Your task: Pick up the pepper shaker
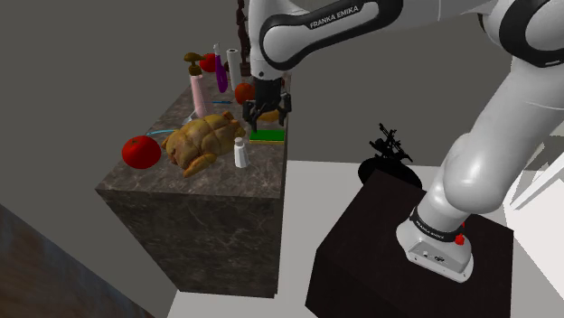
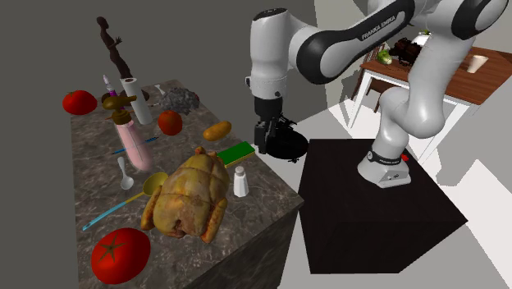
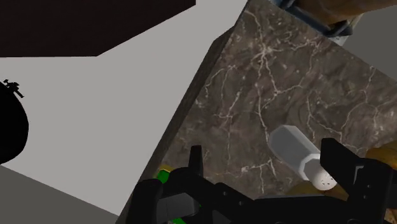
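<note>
The pepper shaker [image 1: 240,152], a small white cylinder, stands upright on the dark marble counter [image 1: 226,179]. It is just beside the roast chicken [image 1: 201,140], on the chicken's side toward the robot's dark stand [image 1: 398,235]. The black gripper [image 1: 267,117] hangs off that same side of the chicken, above the flat green block [image 2: 236,152], with its fingers spread wide and holding nothing. Looking along the hand, the shaker sits between the two fingers, closer to one of them. From the room the gripper is plainly above the shaker and apart from it. As for containers, I count two: the shaker, and a pink bottle [image 2: 131,146] upright on the far side of the chicken from the stand, with a brown lump sitting on its top. I cannot tell what is inside either one. Behind the bottle, farther from the chicken, stand one white cylinder [image 2: 134,100] and one thin purple tube [image 1: 218,68]. There are three red tomatoes. A big one [image 2: 119,254] lies near the chicken at a corner of the counter, one [image 2: 170,122] is beyond the chicken near the bottle, and one [image 2: 80,102] is well away at the back. A single orange-brown oval roll [image 2: 217,130] lies close to the green block. There are two spoons, a white one [image 2: 125,172] and a yellow-bowled one [image 2: 152,182] with a blue handle, its bowl right against the chicken.
</note>
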Action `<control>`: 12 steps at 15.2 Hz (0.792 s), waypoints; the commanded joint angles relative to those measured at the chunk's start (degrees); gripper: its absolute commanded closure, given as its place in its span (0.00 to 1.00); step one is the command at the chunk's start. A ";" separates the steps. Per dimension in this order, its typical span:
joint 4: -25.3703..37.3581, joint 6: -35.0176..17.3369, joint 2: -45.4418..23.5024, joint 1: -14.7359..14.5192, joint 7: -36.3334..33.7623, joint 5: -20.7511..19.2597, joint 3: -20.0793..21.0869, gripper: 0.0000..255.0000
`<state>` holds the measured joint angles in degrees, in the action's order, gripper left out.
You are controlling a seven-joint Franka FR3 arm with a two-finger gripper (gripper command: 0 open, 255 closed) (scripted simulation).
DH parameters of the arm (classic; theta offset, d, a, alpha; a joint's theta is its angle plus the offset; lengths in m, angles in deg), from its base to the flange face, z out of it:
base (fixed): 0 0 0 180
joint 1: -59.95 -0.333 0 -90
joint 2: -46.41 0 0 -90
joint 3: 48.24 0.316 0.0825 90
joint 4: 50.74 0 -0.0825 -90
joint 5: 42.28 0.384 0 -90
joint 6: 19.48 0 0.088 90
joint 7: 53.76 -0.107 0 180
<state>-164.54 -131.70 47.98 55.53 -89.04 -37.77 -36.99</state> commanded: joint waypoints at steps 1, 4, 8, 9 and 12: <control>4.29 -0.78 -4.65 -0.39 -2.48 -0.92 0.50 0.00; 10.95 -1.26 -11.25 -1.35 -5.96 -2.41 0.85 0.00; 19.29 -0.91 -18.69 -2.69 -9.43 -4.07 0.79 0.00; 18.75 -1.62 -18.85 -2.71 -9.41 -4.09 0.76 0.00; 17.21 -3.72 -19.43 -2.73 -9.38 -4.19 0.71 0.00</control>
<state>-146.83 -134.66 28.78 52.84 -98.36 -41.91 -36.27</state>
